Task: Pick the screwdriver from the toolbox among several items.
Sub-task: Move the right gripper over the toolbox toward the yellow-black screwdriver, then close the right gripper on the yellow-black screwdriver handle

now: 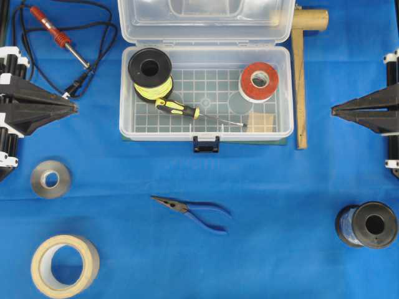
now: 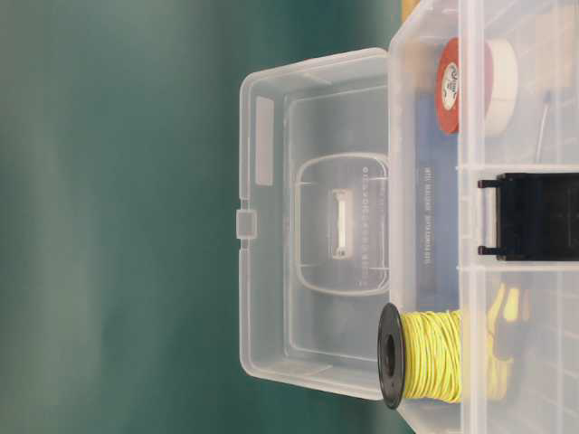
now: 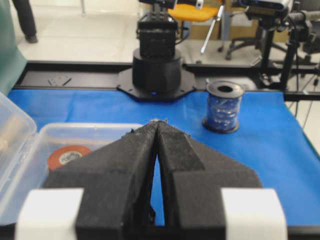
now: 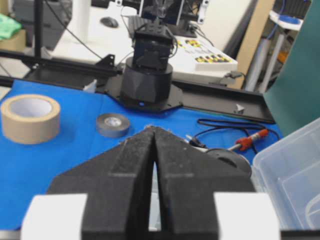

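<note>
Overhead: both pincers closed, empty, outside the toolbox (image 1: 283, 93). You should open the left pincer (image 1: 76, 107) and grip the screwdriver (image 1: 177, 110) handle beside the spool (image 1: 150, 73).

screwdriver (image 1: 179, 110) in toolbox (image 1: 128, 118) between wire spool (image 1: 150, 73) and wood block (image 1: 260, 122), pliers (image 1: 192, 212) before toolbox

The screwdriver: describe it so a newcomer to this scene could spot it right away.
Find the open clear toolbox at the top middle of the blue cloth in the overhead view. The screwdriver lies flat on its grid floor near the front wall, handle beside the yellow wire spool, tip toward the wood block. Its yellow-and-black handle and thin silver shaft make it the only long tool inside.
</note>
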